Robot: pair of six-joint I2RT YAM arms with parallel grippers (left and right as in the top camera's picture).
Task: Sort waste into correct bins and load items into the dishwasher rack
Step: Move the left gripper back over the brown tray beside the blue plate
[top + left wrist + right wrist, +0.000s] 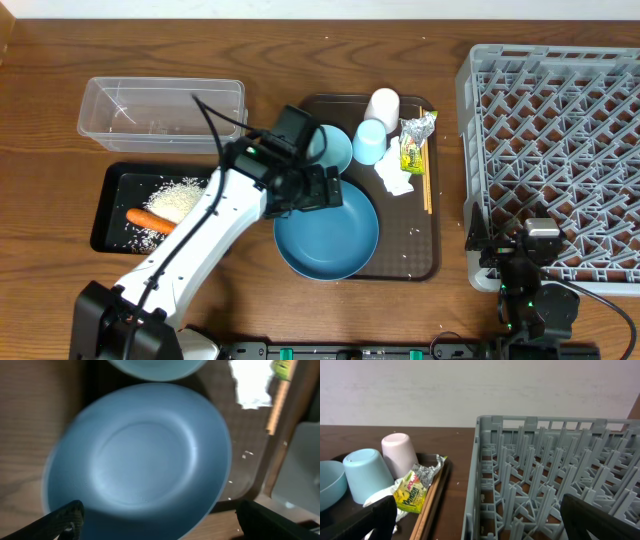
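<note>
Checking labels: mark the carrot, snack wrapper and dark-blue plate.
carrot (150, 219), overhead view, mid-body.
snack wrapper (413, 494), right wrist view, yellow printed face.
dark-blue plate (140, 460), left wrist view, centre of its well.

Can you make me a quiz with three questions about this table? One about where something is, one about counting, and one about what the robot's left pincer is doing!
1. Where is the carrot?
A) in the clear tub
B) in the black tray
C) in the grey rack

2. How many cups sit on the brown tray?
A) one
B) two
C) four

3. The left pincer is...
A) open, holding nothing
B) shut on the carrot
C) shut on a cup

Answers:
1 B: it lies beside the rice there.
2 B: a light-blue cup and a white cup.
3 A: its fingers stand wide apart over the dark-blue plate.
</note>
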